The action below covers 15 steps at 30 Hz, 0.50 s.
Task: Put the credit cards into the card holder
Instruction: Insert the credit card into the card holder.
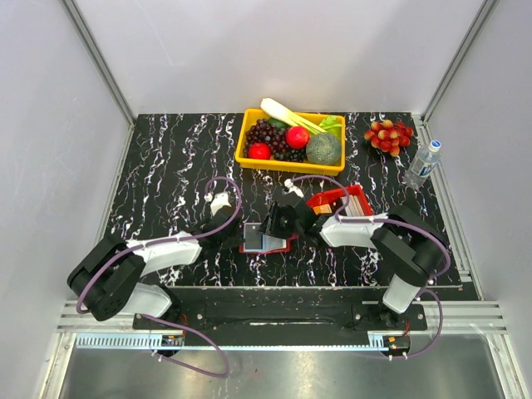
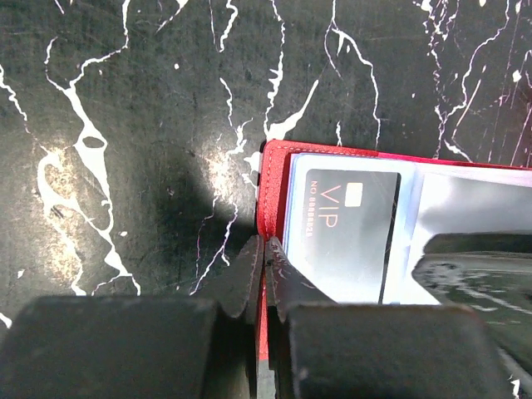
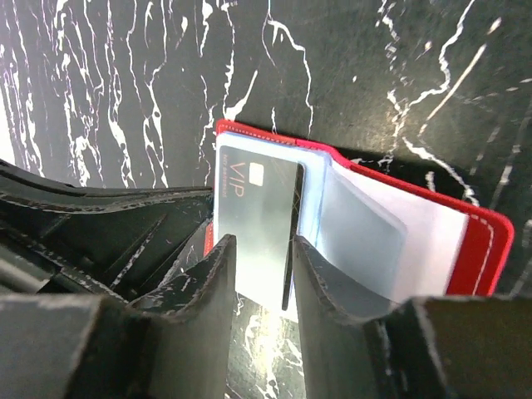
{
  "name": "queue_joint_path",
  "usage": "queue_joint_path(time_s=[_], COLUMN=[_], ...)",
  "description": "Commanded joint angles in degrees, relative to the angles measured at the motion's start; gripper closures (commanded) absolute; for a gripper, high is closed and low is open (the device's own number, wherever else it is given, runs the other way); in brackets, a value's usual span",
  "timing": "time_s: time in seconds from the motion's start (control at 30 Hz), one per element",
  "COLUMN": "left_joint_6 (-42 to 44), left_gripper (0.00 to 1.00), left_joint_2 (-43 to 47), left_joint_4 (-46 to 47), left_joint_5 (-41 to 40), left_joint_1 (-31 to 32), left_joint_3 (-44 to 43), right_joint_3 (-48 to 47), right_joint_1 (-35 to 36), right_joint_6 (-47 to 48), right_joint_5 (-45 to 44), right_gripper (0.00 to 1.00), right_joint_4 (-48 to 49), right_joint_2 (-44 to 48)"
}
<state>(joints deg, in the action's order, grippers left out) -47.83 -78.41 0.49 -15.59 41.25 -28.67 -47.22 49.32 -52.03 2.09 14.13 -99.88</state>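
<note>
From above, you see the holder (image 1: 264,243) lying open on the tabletop (image 1: 166,174), midway between your two arms. The left gripper (image 1: 243,234) is at its left edge and the right gripper (image 1: 281,226) is over its right half. A red tray (image 1: 320,199) sits just behind the right gripper.

On your left wrist view, the left gripper (image 2: 264,264) is closed tight, pinching the holder's (image 2: 274,179) red left edge. A black card (image 2: 349,229) marked VIP lies in the pale sleeve just right of the fingers.

On your right wrist view, the right gripper (image 3: 263,266) is partly open. Its fingers stand over the near end of the card (image 3: 258,208), one near each long edge. You cannot tell whether they touch it. The card's far end sits at the holder's (image 3: 474,241) left corner.
</note>
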Motion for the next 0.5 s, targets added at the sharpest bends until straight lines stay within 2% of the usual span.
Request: queue_joint_path(time_s=[0.0, 0.47], left_joint_6=[1.7, 4.5], left_gripper=[1.0, 1.0], left_joint_2=[1.5, 7.1], left_joint_4=[-5.8, -7.9], left_joint_5=[0.7, 2.8], left_joint_1=[0.5, 0.5], left_joint_3=[0.7, -1.8], right_joint_3=[-1.6, -4.8], right_joint_1=[0.2, -2.3], right_joint_6=[6.3, 14.6], right_joint_5=[-7.8, -13.1], right_gripper=[0.6, 0.54], right_joint_4=[-5.6, -15.8], right_joint_2=[6.7, 13.9])
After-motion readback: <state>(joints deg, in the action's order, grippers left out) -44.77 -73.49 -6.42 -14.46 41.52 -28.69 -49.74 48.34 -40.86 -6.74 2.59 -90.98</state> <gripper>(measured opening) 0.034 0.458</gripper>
